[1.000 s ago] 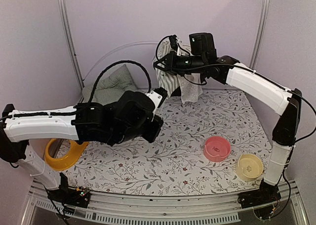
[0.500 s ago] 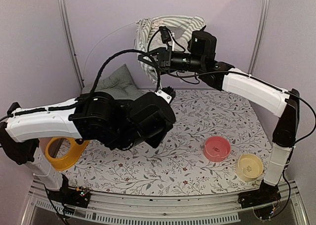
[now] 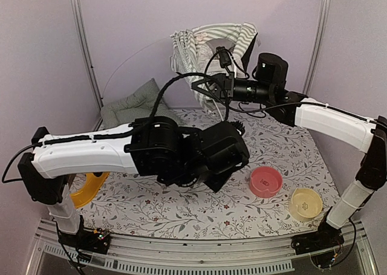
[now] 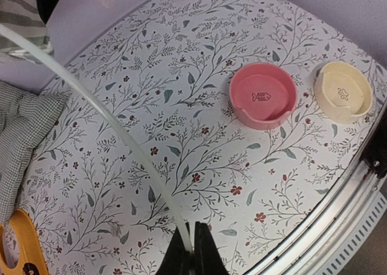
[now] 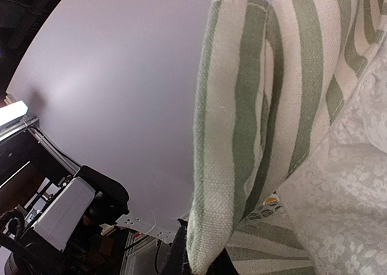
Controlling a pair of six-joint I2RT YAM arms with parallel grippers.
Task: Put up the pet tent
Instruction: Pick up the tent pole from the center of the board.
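We count one pet tent (image 3: 208, 42), and it is off the table (image 3: 181, 211) altogether, hanging in the air above the middle of the far edge, close against the back wall. Its green-and-white striped fabric is bunched, with a white mesh panel drooping beneath it. The right gripper (image 5: 196, 260) has its jaws pressed together on a folded edge of the striped fabric, which the right wrist view shows running straight down into the fingers.

We can make out one pole (image 4: 91, 115), thin, white and bent in a long arc. In the left wrist view it sweeps from the upper left down into the left gripper (image 4: 193, 254), whose jaws are pinched tight around its end. That gripper hangs over the middle of the table, and from above its fingers are mostly hidden behind the arm's own black wrist.

There are three bowls. The pink bowl (image 3: 266, 181) sits toward the right edge. The cream bowl (image 3: 305, 203) is just beside it, in the near right corner. The orange bowl (image 3: 84, 189) lies at the left edge, half hidden under the left arm.

We see one green checked cushion (image 3: 130, 106), lying in the far left corner.
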